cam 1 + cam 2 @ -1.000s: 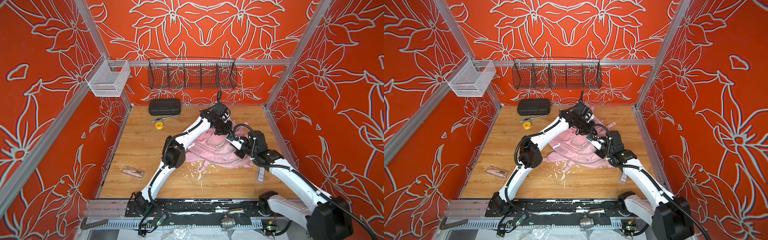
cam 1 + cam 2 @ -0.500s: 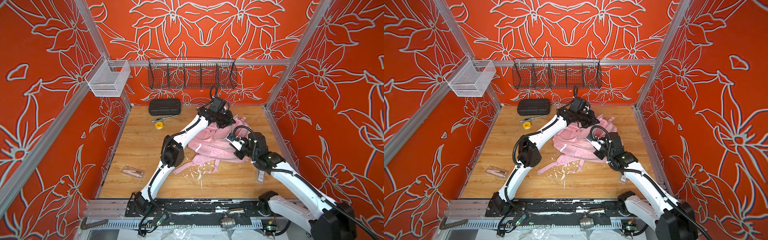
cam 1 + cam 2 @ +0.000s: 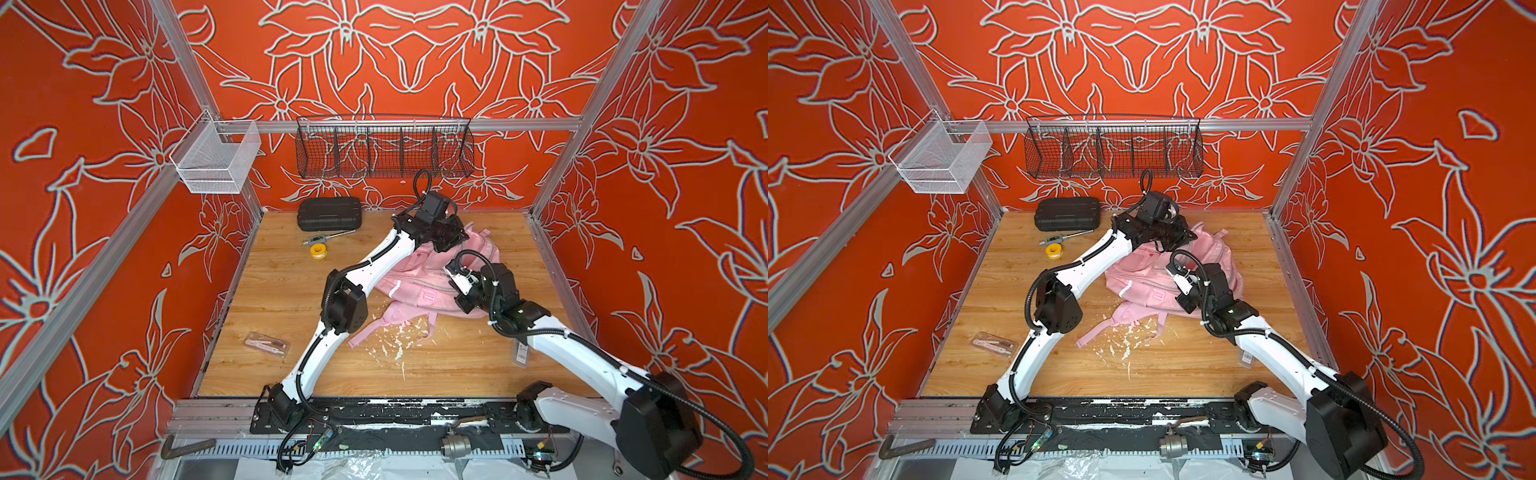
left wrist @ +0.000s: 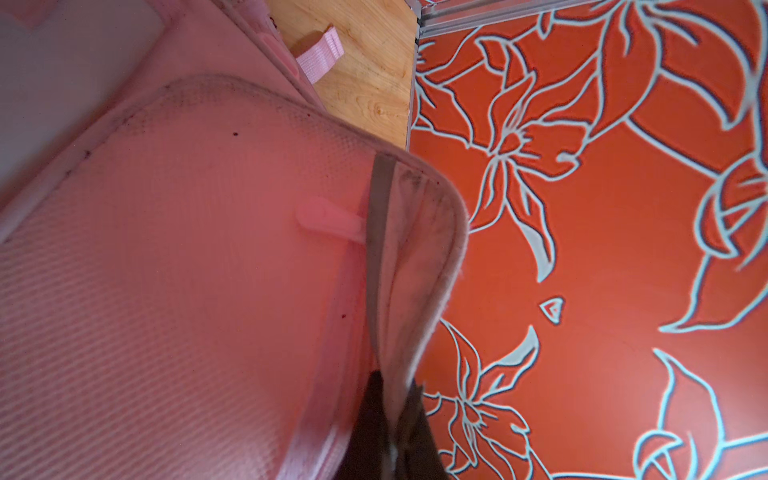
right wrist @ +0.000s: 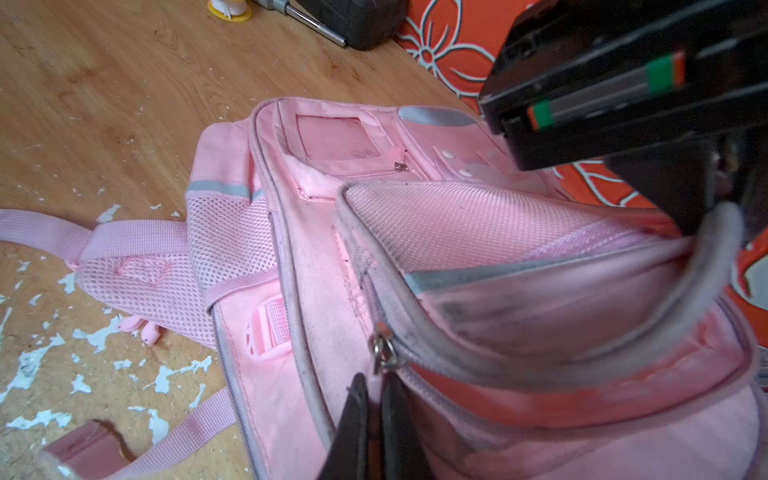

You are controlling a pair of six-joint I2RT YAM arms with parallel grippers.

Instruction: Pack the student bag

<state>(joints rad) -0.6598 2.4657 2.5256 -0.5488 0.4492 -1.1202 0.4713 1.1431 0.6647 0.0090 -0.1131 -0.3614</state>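
- The bag (image 3: 419, 270) lies on the table (image 3: 286, 286), back and right of centre in both top views, with both grippers on it.
- My left gripper (image 4: 395, 382) is at the bag's far end. Its jaws are pinched together on the grey-piped edge of a flap, holding that edge up off the bag's body.
- My right gripper (image 5: 374, 380) is at the bag's near side, jaws together right under the metal zip slider (image 5: 381, 349). They are clamped on the bag there, but I cannot tell whether on the pull or on the trim.
- Between the two grippers the pocket mouth gapes open.
- The straps (image 3: 374, 332) trail from the bag towards the front, on my right gripper's left, across white flakes (image 3: 395, 345).
- Left of my left gripper, well apart from it, sit a black case (image 3: 329, 214), a metal tool (image 3: 328, 237) and a yellow roll (image 3: 318, 250).
- A clear packet (image 3: 266, 344) lies far off to the left, near the front.
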